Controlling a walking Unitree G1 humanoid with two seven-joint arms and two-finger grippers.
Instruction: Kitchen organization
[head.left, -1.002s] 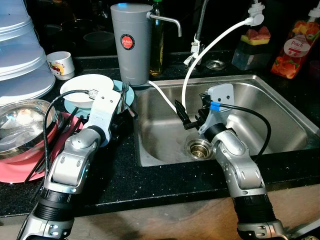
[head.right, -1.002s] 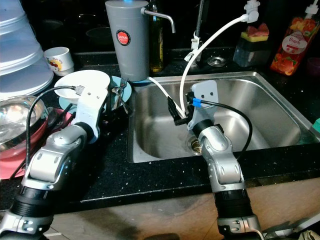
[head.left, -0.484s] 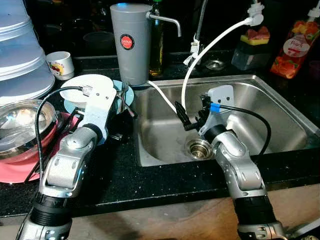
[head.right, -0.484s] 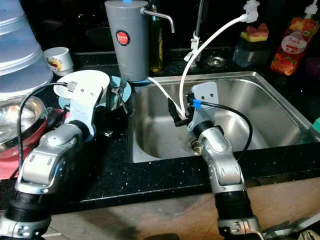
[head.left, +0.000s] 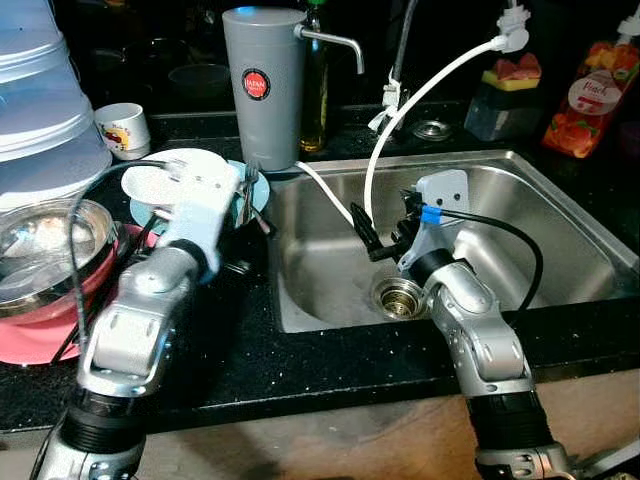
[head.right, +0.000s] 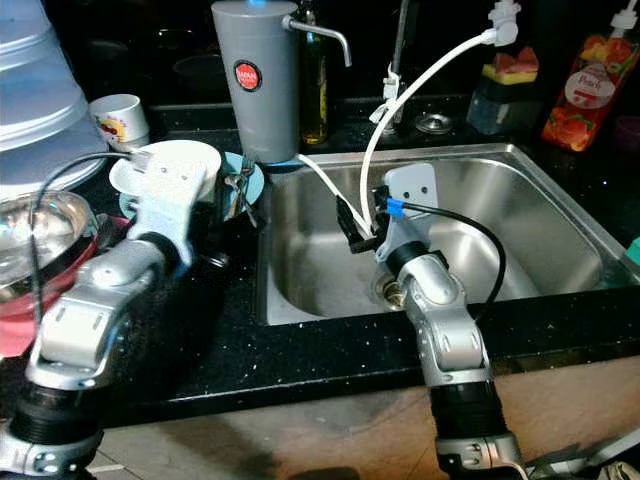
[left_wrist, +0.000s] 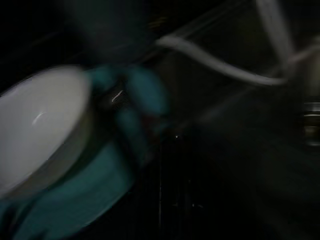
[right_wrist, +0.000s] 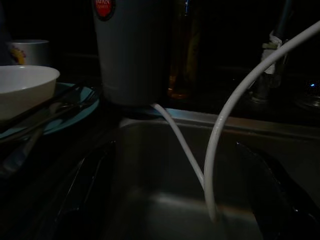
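Where sink (head.left: 560, 215) meets counter, left pincer (head.left: 243, 203) beside white bowl (head.left: 165, 180).

Two silver jointed arms, black looping cables, white wrist housings, blue tag.

Dim kitchen, dark wrist views, motion blur

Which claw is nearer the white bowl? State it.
Left. The left claw sits right beside the white bowl on the counter; the right claw hangs above the sink, well away.
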